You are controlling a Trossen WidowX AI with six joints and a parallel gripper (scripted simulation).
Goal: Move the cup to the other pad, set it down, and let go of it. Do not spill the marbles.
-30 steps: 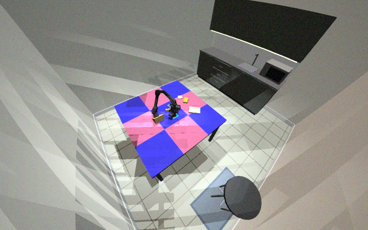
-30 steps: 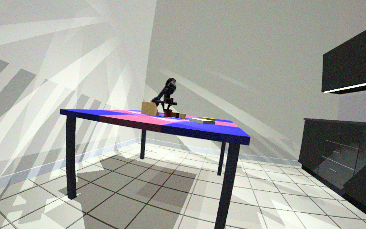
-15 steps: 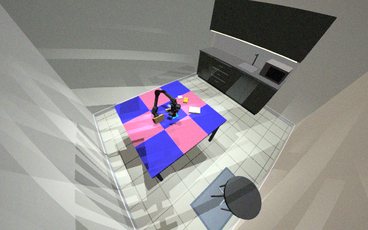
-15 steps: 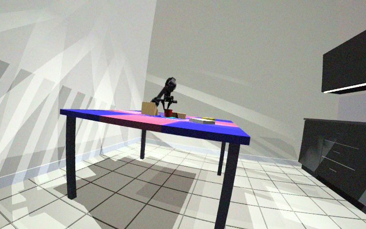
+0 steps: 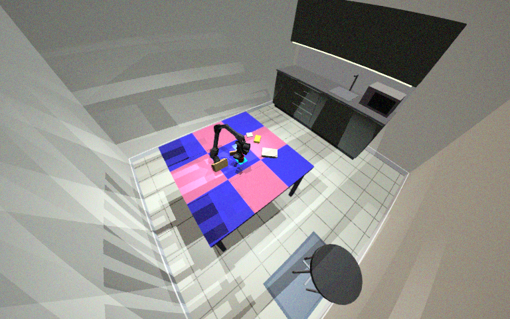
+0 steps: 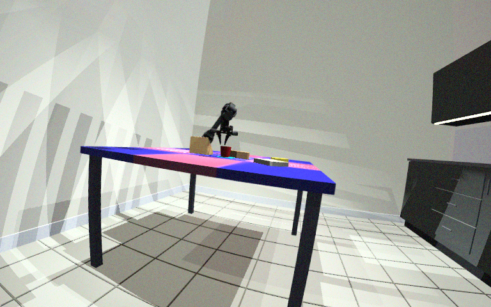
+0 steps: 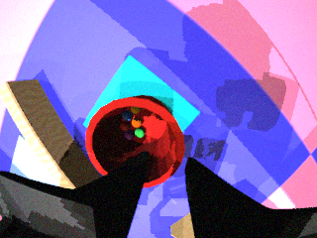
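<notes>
above the red cup [image 7: 135,142] on its cyan pad [image 7: 142,86], gripper [image 7: 165,175] hangs parted, holding nothing.

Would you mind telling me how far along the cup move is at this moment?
Looks done: the red round cup stands upright on the cyan square pad, coloured marbles inside. In hand: nothing; the black gripper hangs above the cup, fingers parted. Left: probably only backing away, if this cyan pad is the destination, which the views cannot confirm.
</notes>
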